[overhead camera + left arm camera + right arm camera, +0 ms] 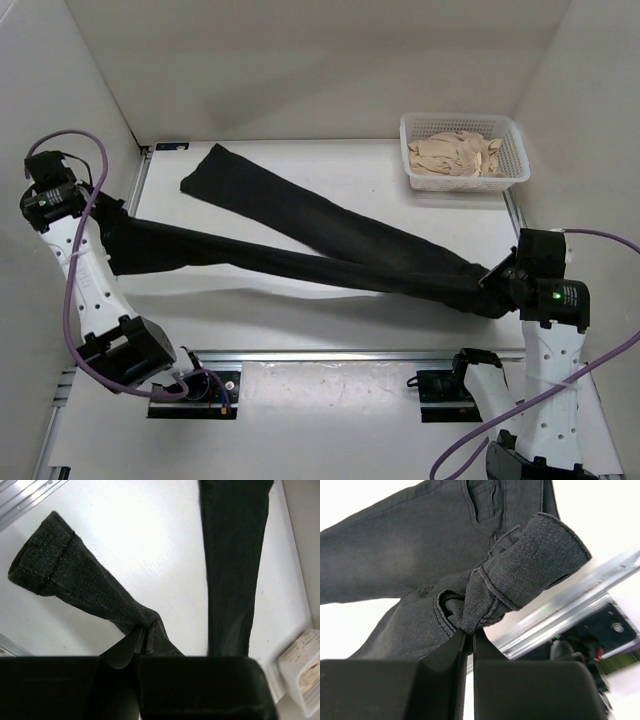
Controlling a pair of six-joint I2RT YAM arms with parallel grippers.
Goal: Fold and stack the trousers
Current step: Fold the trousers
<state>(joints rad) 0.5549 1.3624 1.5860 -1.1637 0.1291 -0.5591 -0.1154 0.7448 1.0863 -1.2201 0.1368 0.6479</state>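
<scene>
left arm [88, 275]: white perforated shell, black joint blocks; left cable [68, 300] purple, looped alongside. right arm [551, 385]: same white shell, rows of small holes, black wrist block, green light [556, 296]; right cable [605, 235] purple. left gripper [141, 632], right gripper [469, 632]: matte black, flat fingers, broad black body.

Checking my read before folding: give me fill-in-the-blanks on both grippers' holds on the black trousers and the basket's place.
The right gripper is shut on the ____ end of the soft black long-legged trousers. The left gripper is shut on one trouser ____. The white plastic basket of beige cloth stands in the far ____ corner.
Missing words: waist, leg, right.
</scene>
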